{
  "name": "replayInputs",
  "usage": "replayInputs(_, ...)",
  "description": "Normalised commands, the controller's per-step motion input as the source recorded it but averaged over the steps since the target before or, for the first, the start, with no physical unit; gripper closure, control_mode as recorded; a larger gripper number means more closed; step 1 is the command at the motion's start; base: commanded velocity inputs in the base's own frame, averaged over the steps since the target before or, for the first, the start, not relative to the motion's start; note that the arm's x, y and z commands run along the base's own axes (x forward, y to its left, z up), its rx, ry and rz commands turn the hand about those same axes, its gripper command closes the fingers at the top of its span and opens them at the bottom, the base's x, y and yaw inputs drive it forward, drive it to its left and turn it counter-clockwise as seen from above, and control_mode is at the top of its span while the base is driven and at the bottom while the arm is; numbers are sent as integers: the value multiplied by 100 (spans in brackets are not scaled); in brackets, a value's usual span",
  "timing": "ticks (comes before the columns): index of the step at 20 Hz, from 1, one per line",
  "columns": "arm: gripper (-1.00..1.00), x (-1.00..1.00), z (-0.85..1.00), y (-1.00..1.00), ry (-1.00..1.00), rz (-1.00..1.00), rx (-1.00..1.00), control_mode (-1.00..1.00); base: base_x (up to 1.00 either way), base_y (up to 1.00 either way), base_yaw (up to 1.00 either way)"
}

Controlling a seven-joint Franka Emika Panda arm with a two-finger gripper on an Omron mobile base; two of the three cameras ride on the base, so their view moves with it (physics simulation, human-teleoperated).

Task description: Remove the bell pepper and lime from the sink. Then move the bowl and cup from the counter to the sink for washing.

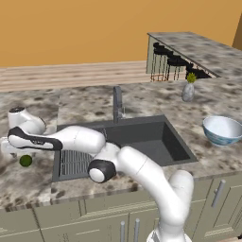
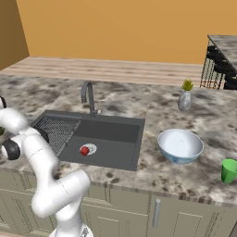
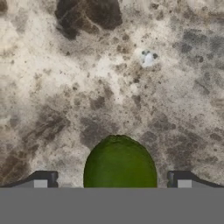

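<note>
Sink set into speckled counter, faucet at its back edge. Bell pepper sits on the white drain ring in the basin; wire rack fills the left part. Bowl on counter right of sink, upright. Cup further right (partly cut by frame edge). Vase with plant behind bowl. Arm bends off to the left.

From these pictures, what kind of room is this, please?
Most likely a home kitchen, rendered. A dark grey recessed sink with a dark curved faucet is set into a speckled stone countertop over pale grey-green cabinets, and a raised stone bar with dark stools stands behind.
</note>
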Motion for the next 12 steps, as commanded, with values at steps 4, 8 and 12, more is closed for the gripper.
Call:
replayInputs(4,-100,-6,25,-12,0,0,0,-100,0,0,0)
replayInputs(8,-100,-7,24,-20,0,0,0,-100,0,0,0)
replayInputs(12,-100,-11,22,-28,0,0,0,-100,0,0,0)
